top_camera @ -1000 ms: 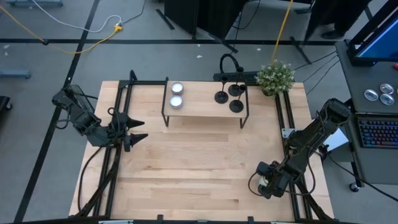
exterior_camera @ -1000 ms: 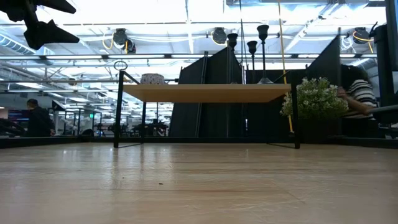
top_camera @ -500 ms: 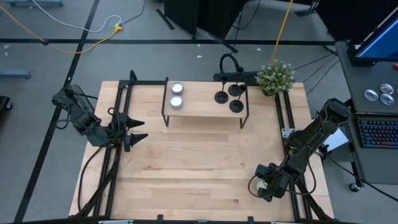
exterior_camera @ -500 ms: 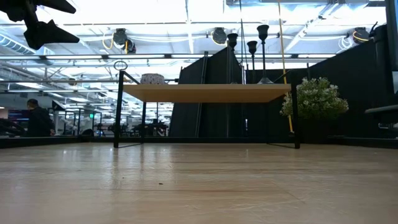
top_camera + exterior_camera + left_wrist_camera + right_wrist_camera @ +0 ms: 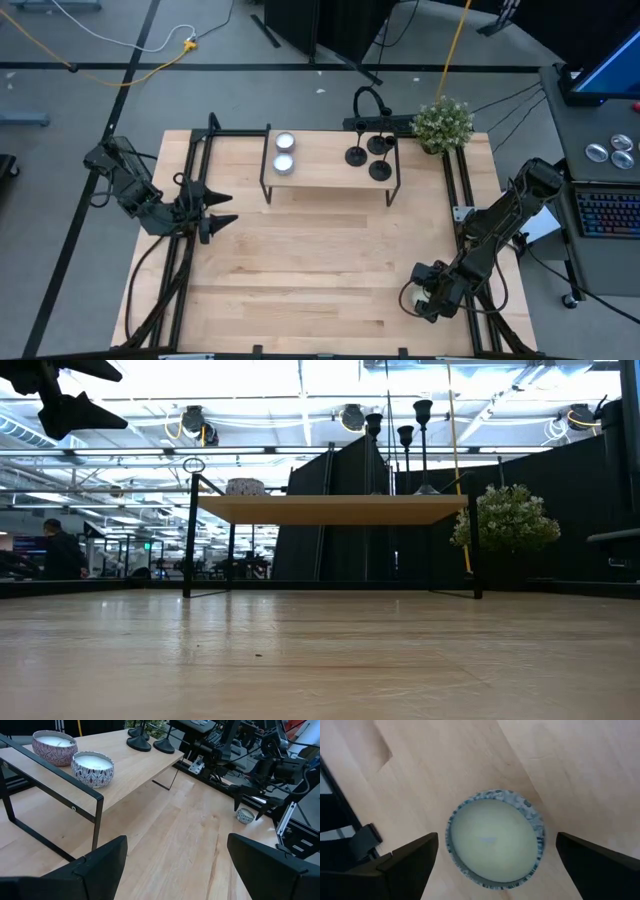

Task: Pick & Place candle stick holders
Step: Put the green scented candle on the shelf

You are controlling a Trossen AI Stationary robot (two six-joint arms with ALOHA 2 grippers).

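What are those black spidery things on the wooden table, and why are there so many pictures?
Those are two robot arms. All the pictures show the same moment, taken by different cameras: one looks straight down from above, one sits low at table height, and one rides on each arm's wrist.

On the wooden table stands a little shelf. On it are three black candle stick holders and two round candles in patterned cups.

The left hand waits at the table's left side with its fingers spread open, holding nothing. The right hand is at the table's near right corner, pointing down over another small candle that lies on the table there. Its fingers are open on both sides of that candle, not squeezing it.

The green thing by the shelf is a small plant.
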